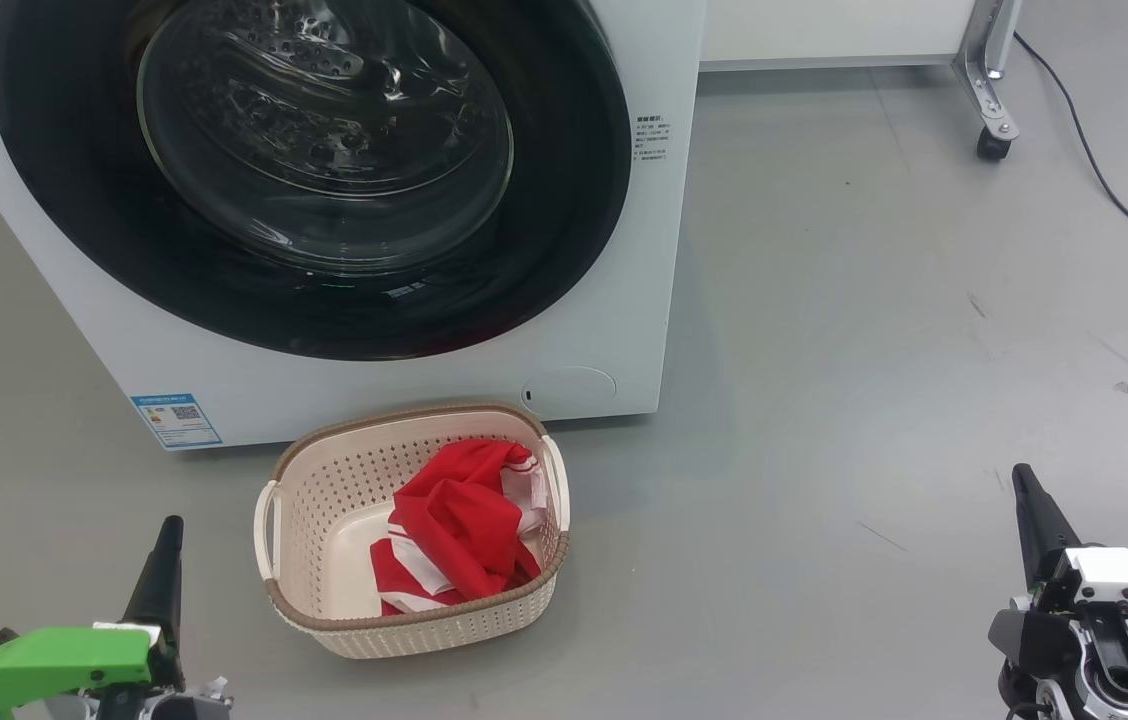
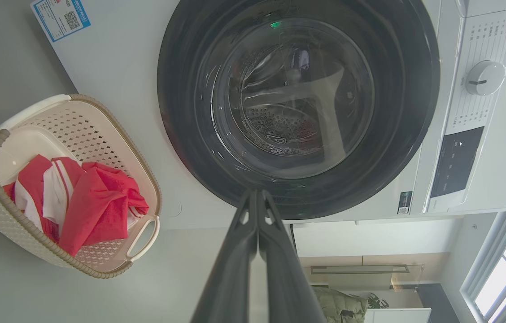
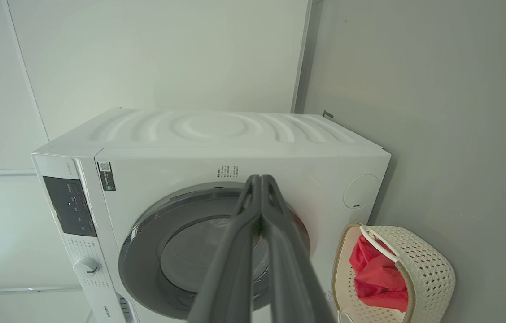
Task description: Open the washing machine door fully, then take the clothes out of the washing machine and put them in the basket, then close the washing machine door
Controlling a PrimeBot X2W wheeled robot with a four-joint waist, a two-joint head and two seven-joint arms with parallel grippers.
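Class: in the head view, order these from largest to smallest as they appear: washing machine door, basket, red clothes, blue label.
1. washing machine door, cut off at the top edge, still clearly largest
2. basket
3. red clothes
4. blue label

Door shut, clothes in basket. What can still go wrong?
1. The washing machine door looks flush, but its latch is hidden; it may be only pushed to.
2. The clothes ride up to the basket rim on its right side; a nudge could spill them.
3. A black cable lies on the floor at right; wheels might catch it.
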